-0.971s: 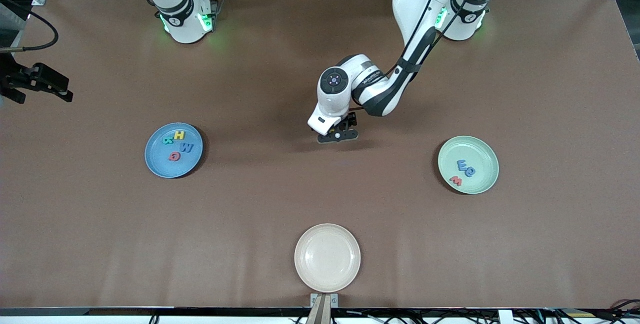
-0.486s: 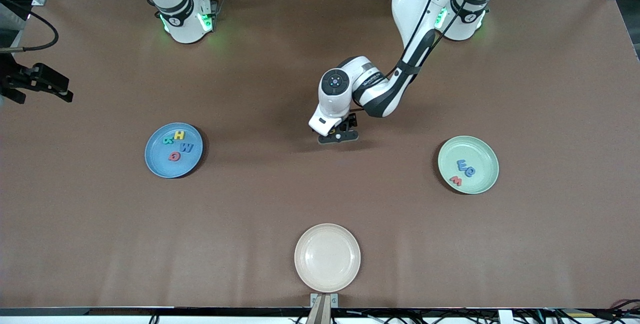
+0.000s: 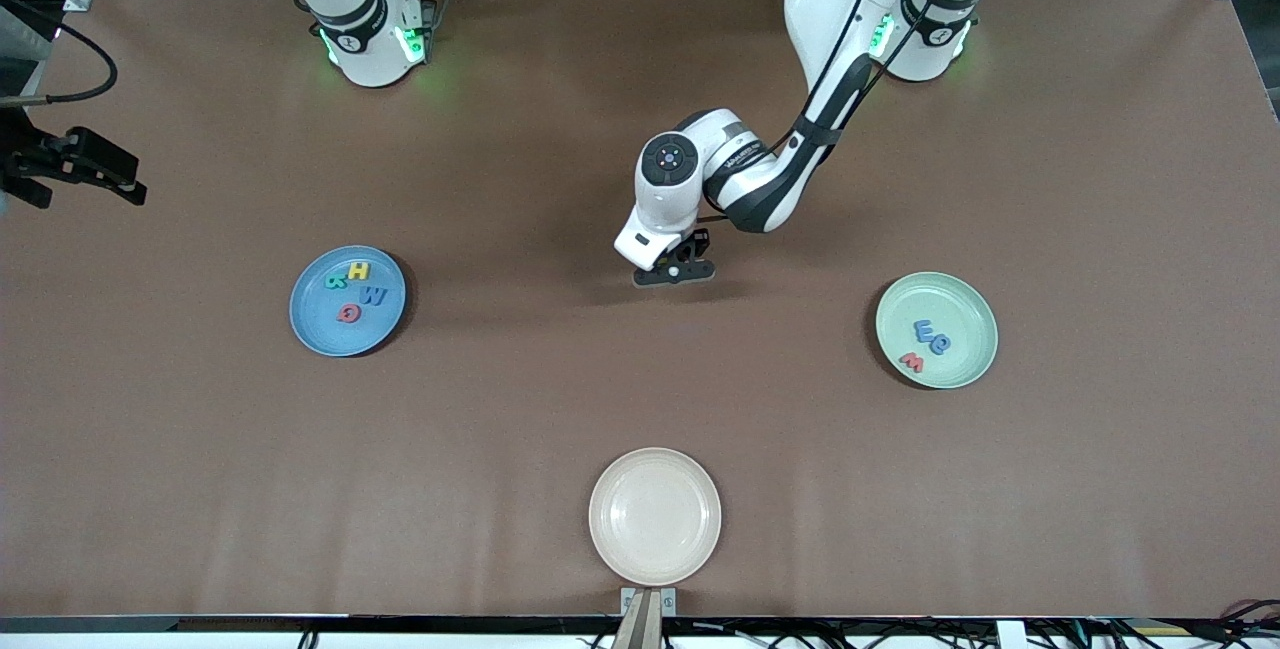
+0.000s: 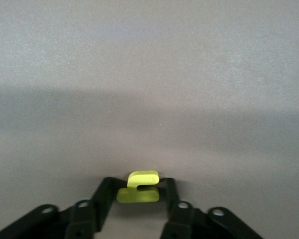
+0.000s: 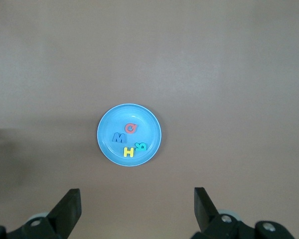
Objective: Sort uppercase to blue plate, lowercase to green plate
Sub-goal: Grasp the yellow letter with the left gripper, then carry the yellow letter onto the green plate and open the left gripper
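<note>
Four capitals lie on the blue plate (image 3: 347,301), three small letters on the green plate (image 3: 936,330); the left gripper (image 4: 138,195) jaws are closing on the yellow h (image 4: 138,187) low over the surface (image 3: 520,409), while the right gripper (image 5: 137,208) jaws wait spread above the blue plate.

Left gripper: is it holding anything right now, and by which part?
The left gripper is closing on the small yellow letter, not yet pinching its two side edges between the fingertips. The right gripper is open and holds nothing.
</note>
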`<state>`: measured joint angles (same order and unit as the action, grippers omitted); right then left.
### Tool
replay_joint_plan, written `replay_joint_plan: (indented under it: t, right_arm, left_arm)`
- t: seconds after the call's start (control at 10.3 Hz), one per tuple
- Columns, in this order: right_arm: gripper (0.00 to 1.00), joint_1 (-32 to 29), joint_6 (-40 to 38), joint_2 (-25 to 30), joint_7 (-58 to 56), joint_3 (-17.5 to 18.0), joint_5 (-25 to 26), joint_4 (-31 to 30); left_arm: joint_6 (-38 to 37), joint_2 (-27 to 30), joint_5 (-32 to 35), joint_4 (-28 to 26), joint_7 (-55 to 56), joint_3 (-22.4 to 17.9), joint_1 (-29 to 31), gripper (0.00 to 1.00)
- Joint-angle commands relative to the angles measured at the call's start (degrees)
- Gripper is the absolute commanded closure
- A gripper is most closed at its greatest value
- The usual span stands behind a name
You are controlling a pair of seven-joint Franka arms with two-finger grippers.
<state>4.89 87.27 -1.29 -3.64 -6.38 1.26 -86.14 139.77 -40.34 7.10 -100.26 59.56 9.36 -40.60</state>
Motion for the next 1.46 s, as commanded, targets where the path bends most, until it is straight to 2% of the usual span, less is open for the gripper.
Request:
replay_joint_plan:
  t: [0.0,0.29,0.49,0.68,0.87,1.07,1.17,1.36]
  right_arm:
    - [0.0,-0.3,-0.3,-0.3,0.6,0.2,-0.5,0.8]
    - [0.0,-0.3,-0.3,-0.3,0.6,0.2,-0.5,0.8]
    - [0.0,-0.3,-0.3,-0.3,0.5,0.2,-0.5,0.8]
    - [0.0,-0.3,-0.3,-0.3,0.5,0.2,-0.5,0.8]
    - [0.0,-0.3,-0.3,-0.3,0.5,0.2,-0.5,0.8]
    - [0.0,-0.3,-0.3,-0.3,0.5,0.2,-0.5,0.8]
    - [0.0,-0.3,-0.3,-0.3,0.5,0.2,-0.5,0.8]
    - [0.0,-0.3,-0.3,-0.3,0.5,0.2,-0.5,0.8]
  left_arm:
    - [1.0,-0.8,1.1,-0.4,0.7,-0.3,-0.4,1.0]
    - [0.5,1.0,1.2,-0.5,2.0,-0.5,0.6,1.0]
    - [-2.1,4.7,1.2,-0.6,2.4,-0.8,4.8,1.0]
    - [-5.9,8.1,1.2,-1.1,2.5,-0.8,12.3,1.0]
    - [-11.2,10.8,1.3,-1.3,0.9,-0.7,22.2,1.0]
    - [-15.0,12.8,1.4,-1.3,-4.8,-0.7,31.7,1.0]
    - [-17.8,12.8,1.3,-1.0,-8.2,-0.7,36.0,1.0]
    - [-20.1,12.0,1.3,-1.2,-13.1,-0.7,40.7,1.0]
